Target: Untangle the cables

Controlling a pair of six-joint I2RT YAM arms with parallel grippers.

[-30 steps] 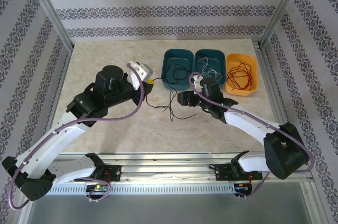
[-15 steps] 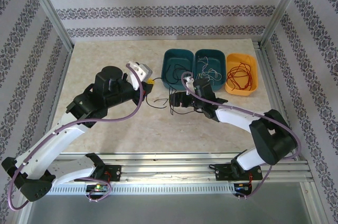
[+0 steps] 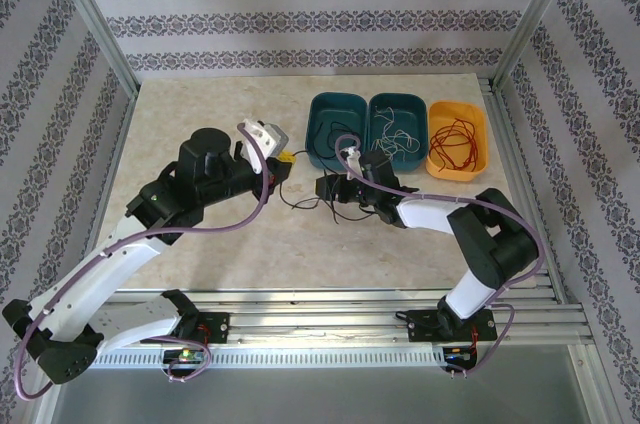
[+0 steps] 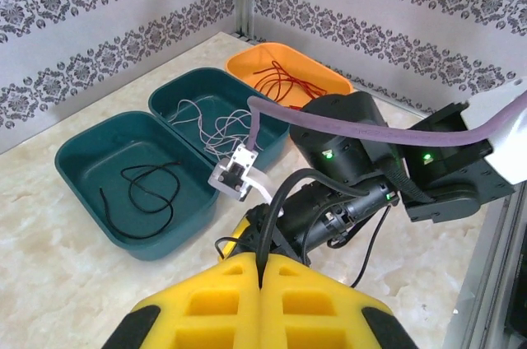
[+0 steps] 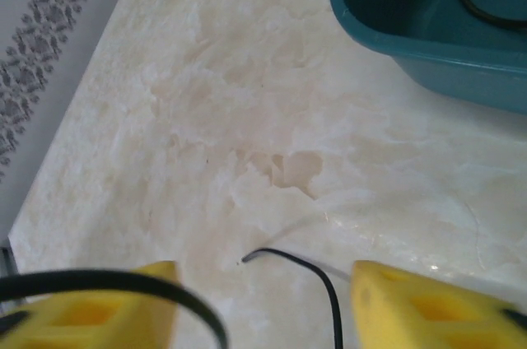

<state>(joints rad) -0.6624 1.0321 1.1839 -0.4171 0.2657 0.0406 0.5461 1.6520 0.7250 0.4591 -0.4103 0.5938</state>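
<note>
The right end effector is arriving at the middle of the surface. Over the past second it has swung left from in front of the teal bins, its arm straightening out at the elbow. The left end effector is holding almost the same spot as before, its yellow fingers pressed together and pinching the loose black cable, which rises from the seam between them. The move is bringing both arms onto this one strand, apparently the last one outside a container. The sorted cables are lying apart from it, black and white ones in the teal bins and red in the orange bin. A two-ended pull looks likely to be next. The right end effector's jaws are standing spread and holding nothing. In its wrist view a free end of the loose black cable is lying on the surface between the two fingers, just ahead of them and apparently clear of both pads.
</note>
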